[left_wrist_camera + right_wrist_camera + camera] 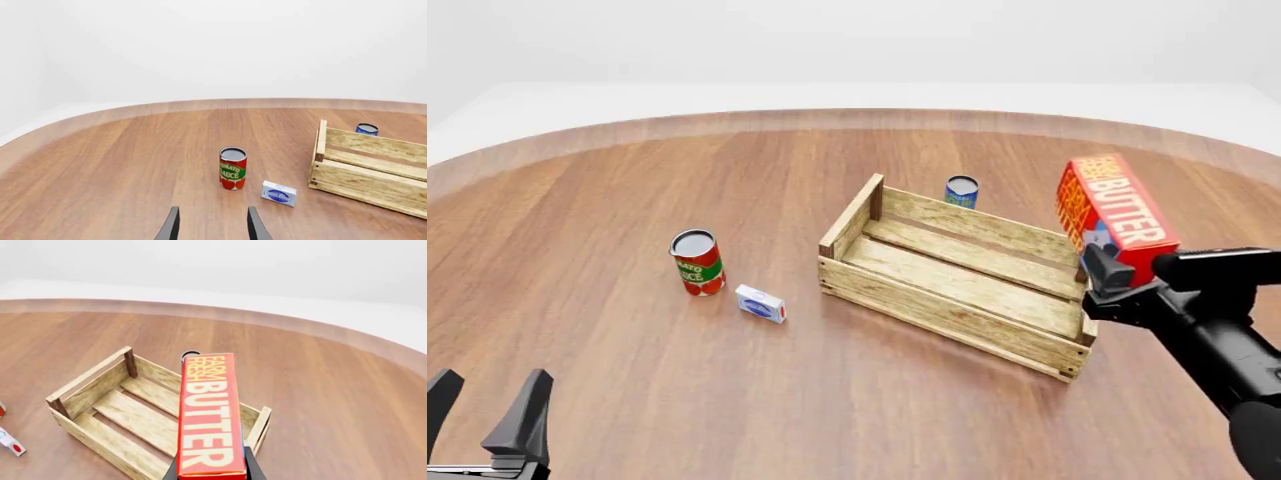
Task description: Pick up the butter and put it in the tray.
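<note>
Left claw (487, 410): released, fingers spread, nothing between them. It sits low over the near-left part of the counter (627, 380), well apart from the task's things. No role in this step.

Red can (698, 262): upright on the counter, left of the tray. A small white-and-blue box (761, 304) lies just beside it. Neither is a target; both lie clear of the carry path.

Tray (934, 305): open slatted crate, set at an angle on the counter, nothing visible on its floor. A blue can (962, 190) stands behind its far wall, outside it.

Butter (1114, 215): lifted off the counter, tilted, long axis standing up. It hangs over the tray's right end, near the corner post, not yet inside.

Right claw (1108, 262): clenched on the lower end of the butter, seen from both the front and right wrist views.

Step in hand: transport, then lower and let go.

Method: shift the carton leftward until it is over the slatted floor, away from the right wall. Descend until its end is close to the slats before opening.

Risk: a high drop of a tall carton will likely topple it or catch the rim.
</note>
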